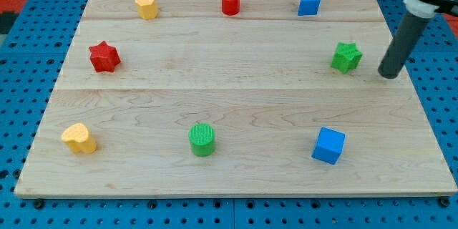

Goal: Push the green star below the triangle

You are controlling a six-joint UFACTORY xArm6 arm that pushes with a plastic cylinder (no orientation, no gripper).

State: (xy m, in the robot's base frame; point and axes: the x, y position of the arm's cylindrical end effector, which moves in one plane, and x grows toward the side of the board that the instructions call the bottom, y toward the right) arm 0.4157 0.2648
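The green star lies near the board's right edge, in the middle band. The blue triangle sits at the view's top right, above and a little left of the star. My tip rests on the board just right of the green star and slightly lower, apart from it by a small gap. The dark rod rises from the tip toward the view's top right corner.
A wooden board on a blue pegboard holds a yellow hexagon, a red cylinder, a red star, a yellow heart, a green cylinder and a blue cube.
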